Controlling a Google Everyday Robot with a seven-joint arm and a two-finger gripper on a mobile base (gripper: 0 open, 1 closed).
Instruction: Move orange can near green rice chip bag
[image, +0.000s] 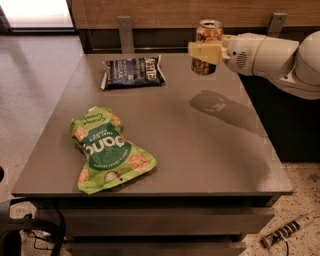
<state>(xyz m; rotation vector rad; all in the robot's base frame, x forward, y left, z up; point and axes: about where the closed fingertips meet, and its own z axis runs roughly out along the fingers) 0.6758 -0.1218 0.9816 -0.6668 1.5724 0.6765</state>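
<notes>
Can (209, 32) hangs upright in the air, well apart from the green bag (109, 149), beyond it and off to its right as the camera sees it. The tool (205, 52) pinches the can around its middle. 1 pale finger (200, 50) crosses the can's front, and the silver top shows above it. The white arm (270, 55) reaches in from the right of the green bag. The can's shadow falls on the table (200, 150), so the can is clear of the surface.

The step in hand looks like the carry toward the green bag. To do it well, I would keep the can level and the grip unchanged, and bring it across at about this height. Then I would lower it over the bare table just beside the green bag's right edge. That bag lies flat but crinkled, with its corners lifted. A base set down on the foil would probably rock or tip, so the aim should be near the bag without touching it.

A dark blue bag (133, 73) lies beyond the green bag. A straight path to the green bag's right side should miss it.

The can's base should sit flat on the table before the tool spreads. The tool should then lift straight up, so that neither finger drags the light can over.
</notes>
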